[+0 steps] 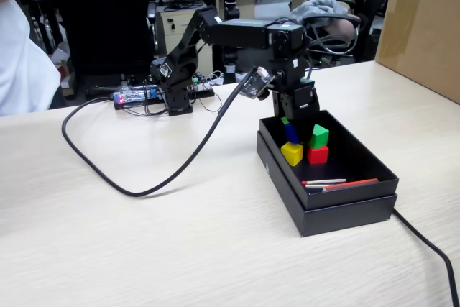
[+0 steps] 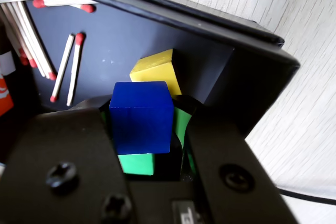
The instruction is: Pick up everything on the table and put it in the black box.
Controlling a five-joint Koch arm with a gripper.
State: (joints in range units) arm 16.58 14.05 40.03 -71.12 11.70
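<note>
- The pincer (image 1: 289, 129) hangs over the rear left corner of the black box (image 1: 345, 203) in the fixed view, clenched on the blue cube (image 1: 290, 132) — the wrist view shows that cube (image 2: 142, 116) squeezed between the two dark jaws, with a green pad (image 2: 181, 124) showing beside it and the green cube beneath it in the picture.
- The blue cube is within the walls of the box and above its floor; whether its underside touches anything, I cannot tell.
- The yellow cube (image 1: 292, 153) lies on the box floor just in front of the blue one in the fixed view; in the wrist view it (image 2: 156, 72) sits just beyond the blue cube, near the box's corner.
- The red cube (image 1: 318, 154) rests on the box floor to the right of the yellow one, and the green cube (image 1: 319, 136) stands on top of it, turned a little askew.
- Thin red-tipped sticks (image 1: 338, 183) lie at the near end of the box; the wrist view shows more of them (image 2: 68, 66) scattered on the black floor — a loose pair and a fanned bunch by the wall.
- The box stands on the pale wood-grain tabletop (image 1: 144, 242), with a black cable (image 1: 129, 190) looping across the surface to the left and a brown cardboard box (image 1: 424, 30) at the far right.
</note>
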